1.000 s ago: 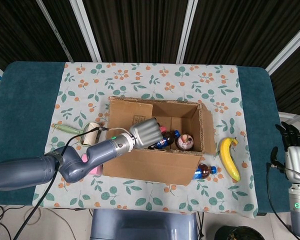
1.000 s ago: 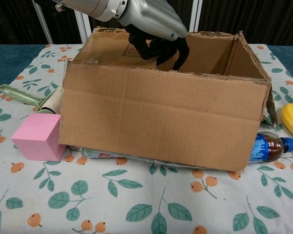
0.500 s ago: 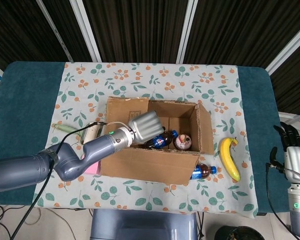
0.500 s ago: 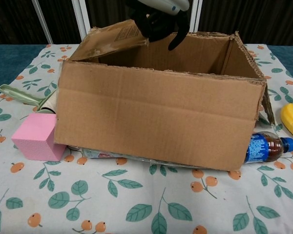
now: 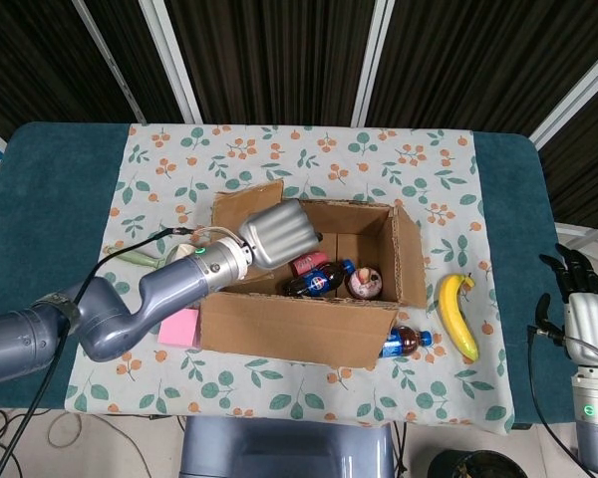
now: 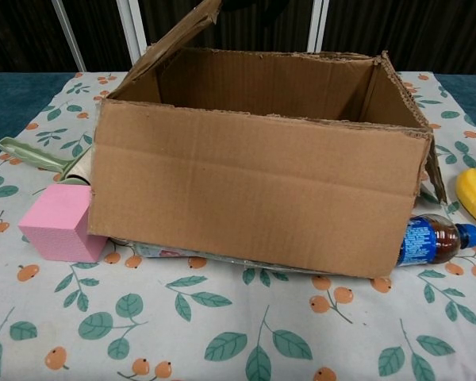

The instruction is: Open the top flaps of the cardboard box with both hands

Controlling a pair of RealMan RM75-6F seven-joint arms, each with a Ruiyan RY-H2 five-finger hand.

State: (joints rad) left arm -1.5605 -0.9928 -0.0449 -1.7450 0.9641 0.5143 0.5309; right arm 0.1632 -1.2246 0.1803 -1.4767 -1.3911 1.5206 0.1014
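The brown cardboard box (image 5: pixel 297 325) stands mid-table with its top open; its front wall (image 6: pixel 254 190) fills the chest view. The left flap (image 5: pixel 245 204) stands tilted up, also seen as the left flap (image 6: pixel 174 44) rising to the top edge. My left hand (image 5: pixel 276 232) hovers over the box's left end, its silver back up and against that flap; its fingers are hidden beneath it. The right flap (image 5: pixel 412 255) leans outward. My right hand (image 5: pixel 578 291) hangs off the table's right side, fingers apart and holding nothing.
Inside the box lie a cola bottle (image 5: pixel 317 283), a pink item (image 5: pixel 307 263) and a small jar (image 5: pixel 367 282). A banana (image 5: pixel 456 315) and another bottle (image 5: pixel 405 342) lie at the box's right, a pink block (image 6: pixel 54 222) and a green-handled lint roller at its left.
My left hand rose out of the box and moved left, and the left flap swung up from lying inside to standing tilted. The box shifted slightly left. The right hand stayed put.
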